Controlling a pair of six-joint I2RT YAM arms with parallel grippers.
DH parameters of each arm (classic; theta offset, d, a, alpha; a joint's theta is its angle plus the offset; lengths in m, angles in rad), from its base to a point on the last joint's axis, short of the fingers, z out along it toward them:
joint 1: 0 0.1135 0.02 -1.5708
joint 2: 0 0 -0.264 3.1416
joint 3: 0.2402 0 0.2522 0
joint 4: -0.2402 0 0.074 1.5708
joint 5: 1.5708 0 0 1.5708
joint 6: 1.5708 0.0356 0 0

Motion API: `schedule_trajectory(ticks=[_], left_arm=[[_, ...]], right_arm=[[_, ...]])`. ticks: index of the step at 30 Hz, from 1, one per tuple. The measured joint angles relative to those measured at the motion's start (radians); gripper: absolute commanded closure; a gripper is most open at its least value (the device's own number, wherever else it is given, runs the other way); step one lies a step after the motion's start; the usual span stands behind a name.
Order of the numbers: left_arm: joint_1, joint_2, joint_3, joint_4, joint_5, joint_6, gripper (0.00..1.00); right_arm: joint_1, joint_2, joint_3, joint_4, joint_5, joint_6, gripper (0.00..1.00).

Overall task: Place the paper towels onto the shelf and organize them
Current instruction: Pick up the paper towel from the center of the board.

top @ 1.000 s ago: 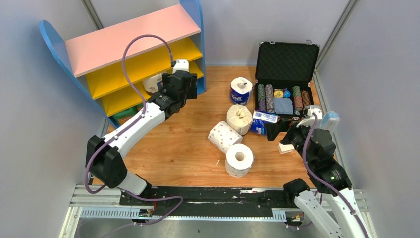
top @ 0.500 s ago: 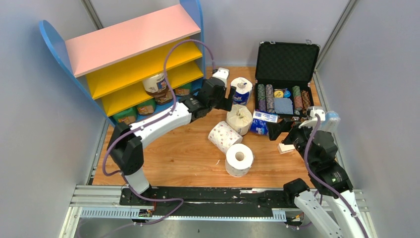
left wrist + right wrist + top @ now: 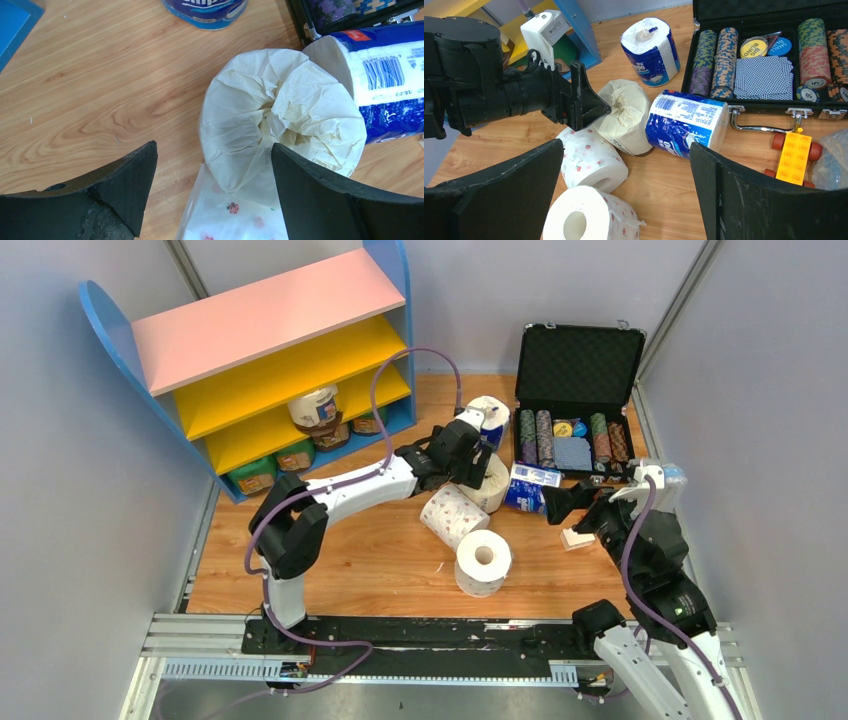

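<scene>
A cream-wrapped roll (image 3: 490,485) stands mid-table, touching a flowered roll (image 3: 452,516) lying on its side. My left gripper (image 3: 474,462) hovers open just above the cream roll (image 3: 280,115), jaws wide and empty (image 3: 212,150). A bare flowered roll with a hollow core (image 3: 483,562) stands nearer. One blue-white roll (image 3: 487,422) stands upright; another (image 3: 530,488) lies by the case. The shelf (image 3: 270,350) at back left holds several tubs, green ones (image 3: 252,477) on the bottom tier. My right gripper (image 3: 565,508) is open and empty (image 3: 626,150), right of the rolls.
An open black case (image 3: 577,390) with poker chips and cards sits at back right. A yellow toy brick on red wheels (image 3: 794,155) and a plastic bag lie beside my right gripper. Grey walls close in on all sides.
My left arm has swung from the shelf's lower tiers rightward across the table to the cream roll. A white tub now stands uncovered on the shelf. The right arm has barely moved.
</scene>
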Motion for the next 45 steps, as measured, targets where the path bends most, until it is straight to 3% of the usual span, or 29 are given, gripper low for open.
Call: schedule_trajectory(ticks=[9, 14, 21, 33, 38, 45], left_arm=[[0.0, 0.079, 0.05, 0.002, 0.002, -0.042, 0.18], [0.0, 0.105, 0.075, -0.002, 0.003, -0.048, 0.44], [0.006, 0.056, 0.056, -0.071, -0.069, 0.02, 0.63], [0.191, -0.397, -0.033, -0.265, -0.077, 0.208, 0.64], [0.265, -0.465, -0.054, -0.38, -0.072, 0.246, 0.63], [0.348, -0.493, -0.27, -0.448, -0.08, 0.22, 0.6]], right_arm=[[0.0, 0.0, 0.0, 0.0, 0.001, 0.002, 0.0], [0.0, 0.0, 0.0, 0.0, 0.001, 0.002, 0.0], [0.0, 0.0, 0.0, 0.0, 0.002, 0.002, 0.0], [0.0, -0.003, 0.0, 0.0, 0.001, 0.002, 0.0], [0.0, -0.003, 0.0, 0.0, 0.001, 0.003, 0.0], [0.0, 0.01, 0.0, 0.0, -0.008, 0.004, 0.0]])
